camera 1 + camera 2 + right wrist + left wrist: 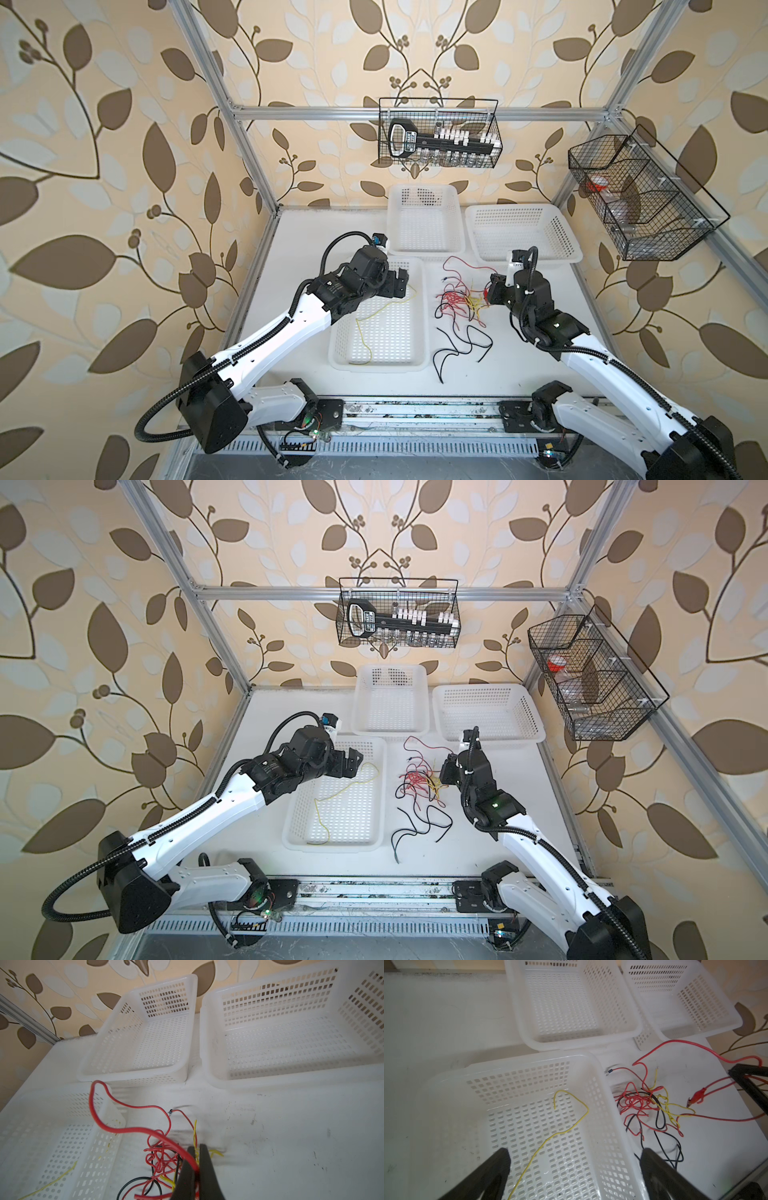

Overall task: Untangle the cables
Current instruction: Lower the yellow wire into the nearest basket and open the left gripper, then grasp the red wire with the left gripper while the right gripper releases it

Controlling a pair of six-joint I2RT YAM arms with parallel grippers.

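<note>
Yellow wire [588, 1109] alone in near basket [519, 1064]; left gripper [574, 1152] above, spread, empty; right gripper [197, 1147] clenched on red cable [128, 1131], likely anchoring tangle [461, 299].

Single cable [588, 1108] in basket [378, 366] below left pincer [400, 283], cable tangle [457, 301] on worktop [519, 365] at right pincer [492, 293], further baskets [428, 250] beyond.

**Baskets and racks**

Three white baskets stand on the white table [303, 228]: the centre basket [391, 220] mid-frame, the right basket [523, 207] beside it, the near basket [399, 366] below, left of centre. Upper centre, a black wire basket [478, 124] on the aluminium frame [316, 111] holds a black-and-white tool [449, 143]; a second wire basket [665, 232] hangs at right
</note>
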